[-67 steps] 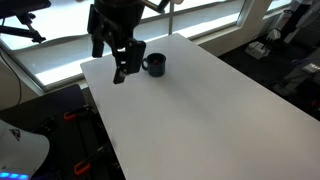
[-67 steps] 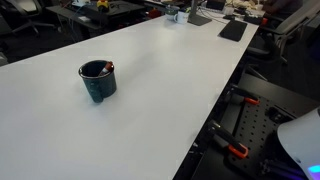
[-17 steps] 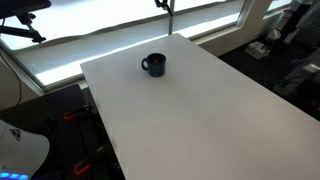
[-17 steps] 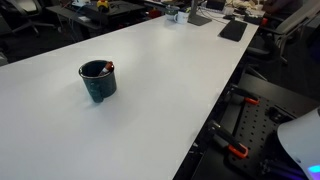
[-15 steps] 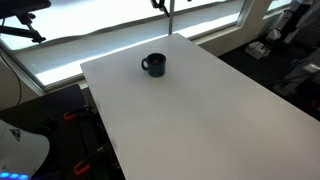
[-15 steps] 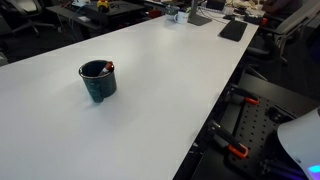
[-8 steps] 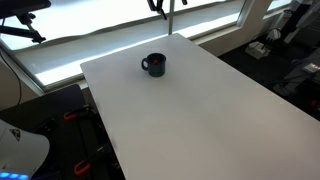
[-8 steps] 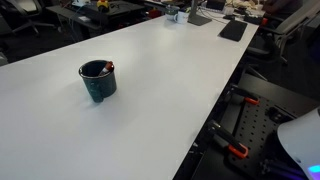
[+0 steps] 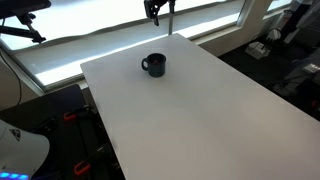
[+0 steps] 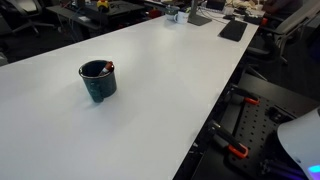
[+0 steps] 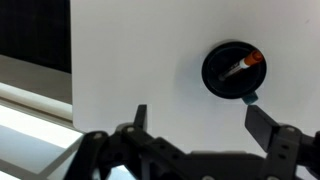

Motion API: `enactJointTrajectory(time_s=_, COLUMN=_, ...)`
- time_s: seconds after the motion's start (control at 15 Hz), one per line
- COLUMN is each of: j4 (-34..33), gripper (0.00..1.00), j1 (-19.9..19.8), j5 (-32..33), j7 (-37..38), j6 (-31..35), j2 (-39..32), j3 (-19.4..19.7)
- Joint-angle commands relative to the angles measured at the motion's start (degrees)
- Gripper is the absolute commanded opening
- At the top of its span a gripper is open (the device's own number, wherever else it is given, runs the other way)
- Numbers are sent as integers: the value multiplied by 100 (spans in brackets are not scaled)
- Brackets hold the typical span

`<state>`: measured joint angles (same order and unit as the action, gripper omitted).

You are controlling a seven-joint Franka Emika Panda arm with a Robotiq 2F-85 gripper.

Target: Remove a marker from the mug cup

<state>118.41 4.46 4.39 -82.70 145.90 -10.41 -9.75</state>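
Observation:
The dark mug cup (image 9: 153, 64) stands on the white table (image 9: 200, 110) near its far end; it also shows in an exterior view (image 10: 98, 80) and from above in the wrist view (image 11: 233, 69). The marker (image 11: 244, 63) lies inside the mug, its reddish end at the rim; that end shows at the rim in an exterior view (image 10: 109, 67). My gripper (image 11: 202, 118) is open and empty, high above the table, with the mug beyond its fingertips. Only a dark tip of the gripper (image 9: 155, 8) shows at the top edge of an exterior view.
The table's far edge (image 11: 72, 60) borders a dark gap and a bright window strip (image 9: 110, 35). Dark items and a laptop-like slab (image 10: 232, 30) lie at one table end. Robot stand parts with red clamps (image 10: 235, 150) stand beside the table.
4.5 s ago the gripper hung high above the table; it has since moved sideways almost out of the exterior view. Over the last second its tip moved quickly. Mug and marker have not moved.

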Motion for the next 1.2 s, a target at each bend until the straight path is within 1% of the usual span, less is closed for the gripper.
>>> enactJointTrajectory(time_s=0.0, j4=-18, gripper=100, j1=-108, j5=-474, j7=-476, j6=-459, j2=-159, j3=-73)
enactJointTrajectory(time_s=0.07, j4=-9, gripper=100, j1=-38, j5=-353, j7=-352, j6=-217, j2=-142, j3=-48)
enactJointTrajectory(time_s=0.4, j4=-17, gripper=100, j1=-79, j5=-352, j7=-346, j6=-329, j2=-241, j3=-44)
enactJointTrajectory(time_s=0.8, j4=-104, gripper=100, j1=-59, j5=-349, j7=-289, j6=-518, j2=-584, j3=-65)
enactJointTrajectory(time_s=1.07, j4=-87, gripper=100, j1=-161, j5=-536, j7=-364, j6=-598, j2=-835, j3=-131)
enactJointTrajectory(time_s=1.13, j4=-17, gripper=100, j1=-120, j5=-358, j7=-321, j6=-415, j2=-777, j3=-84)
